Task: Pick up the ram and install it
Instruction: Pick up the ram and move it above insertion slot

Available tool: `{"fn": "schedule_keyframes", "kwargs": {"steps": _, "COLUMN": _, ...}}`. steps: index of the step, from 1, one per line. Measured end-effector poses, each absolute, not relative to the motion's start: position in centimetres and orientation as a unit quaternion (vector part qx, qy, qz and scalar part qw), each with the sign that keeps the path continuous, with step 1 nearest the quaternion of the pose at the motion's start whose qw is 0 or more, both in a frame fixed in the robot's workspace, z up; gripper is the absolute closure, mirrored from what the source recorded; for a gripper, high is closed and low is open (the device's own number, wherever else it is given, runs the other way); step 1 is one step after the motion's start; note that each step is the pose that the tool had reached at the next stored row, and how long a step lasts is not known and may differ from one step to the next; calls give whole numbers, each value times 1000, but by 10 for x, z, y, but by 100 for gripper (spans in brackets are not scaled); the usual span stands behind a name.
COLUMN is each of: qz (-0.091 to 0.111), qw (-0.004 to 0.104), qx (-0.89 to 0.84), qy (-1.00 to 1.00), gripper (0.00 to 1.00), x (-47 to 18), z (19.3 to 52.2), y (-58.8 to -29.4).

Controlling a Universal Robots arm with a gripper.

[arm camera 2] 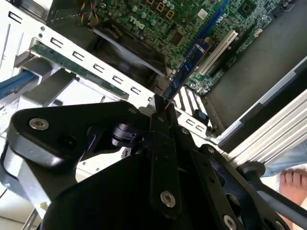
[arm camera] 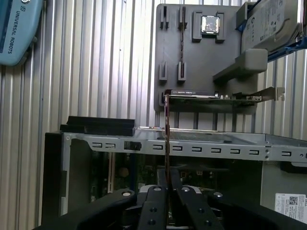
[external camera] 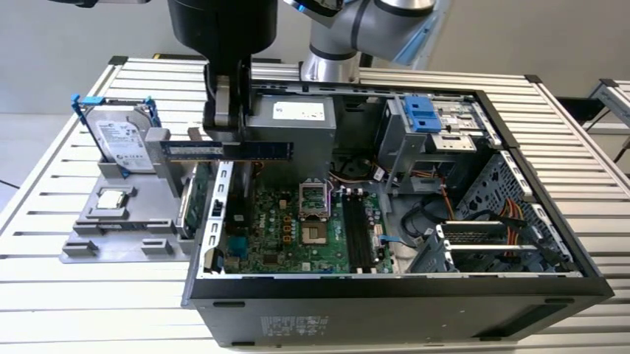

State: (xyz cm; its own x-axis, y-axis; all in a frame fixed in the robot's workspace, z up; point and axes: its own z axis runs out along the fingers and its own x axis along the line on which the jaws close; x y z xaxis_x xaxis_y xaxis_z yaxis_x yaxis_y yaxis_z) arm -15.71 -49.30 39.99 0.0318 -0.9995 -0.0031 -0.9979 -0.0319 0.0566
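Closest to the lens in both wrist views, two black fingers (arm camera: 154, 203) of the one gripper (arm camera: 168, 176) are being shown pinched shut on a single ram (arm camera: 167, 129), which in the first wrist view is being seen edge-on as a thin dark strip running away from the fingertips. In the exterior view the stick is being held level in the air, long edge down, over the wall of the one open computer case (external camera: 394, 284) on the exterior view's left. It is being held clear of the motherboard (external camera: 285, 221) below, with one end in front of the grey power supply (external camera: 310, 136) and the other end above the single green card (external camera: 194, 199). That card is being kept upright on edge in one grey holder (external camera: 108, 247) just beside the case. One hard drive (external camera: 126, 144) in a blue frame is being propped upright in the same holder, and one processor chip (external camera: 113, 198) is being cradled flat in a square pocket of it. Case and holder are both being borne by one slatted table (external camera: 79, 302).
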Motion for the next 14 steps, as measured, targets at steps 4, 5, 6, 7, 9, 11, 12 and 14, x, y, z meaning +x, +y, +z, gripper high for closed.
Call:
{"fn": "schedule_keyframes", "kwargs": {"steps": 4, "qz": -21, "qw": 19, "qx": 718, "qy": -695, "gripper": 100, "x": -152, "z": 400, "y": -493}}
{"fn": "schedule_keyframes", "kwargs": {"steps": 5, "qz": -21, "qw": 19, "qx": 718, "qy": -695, "gripper": 100, "x": -151, "z": 400, "y": -493}}
{"fn": "schedule_keyframes", "kwargs": {"steps": 6, "qz": -21, "qw": 19, "qx": 718, "qy": -695, "gripper": 100, "x": -150, "z": 400, "y": -493}}
{"fn": "schedule_keyframes", "kwargs": {"steps": 7, "qz": -21, "qw": 19, "qx": 718, "qy": -695, "gripper": 100, "x": -149, "z": 400, "y": -493}}
{"fn": "schedule_keyframes", "kwargs": {"steps": 9, "qz": -21, "qw": 19, "qx": 718, "qy": -695, "gripper": 100, "x": -147, "z": 400, "y": -493}}
{"fn": "schedule_keyframes", "kwargs": {"steps": 11, "qz": -21, "qw": 19, "qx": 718, "qy": -695, "gripper": 100, "x": -145, "z": 400, "y": -493}}
{"fn": "schedule_keyframes", "kwargs": {"steps": 12, "qz": -21, "qw": 19, "qx": 718, "qy": -695, "gripper": 100, "x": -144, "z": 400, "y": -493}}
{"fn": "schedule_keyframes", "kwargs": {"steps": 14, "qz": -21, "qw": 19, "qx": 718, "qy": -695, "gripper": 100, "x": -142, "z": 400, "y": -493}}
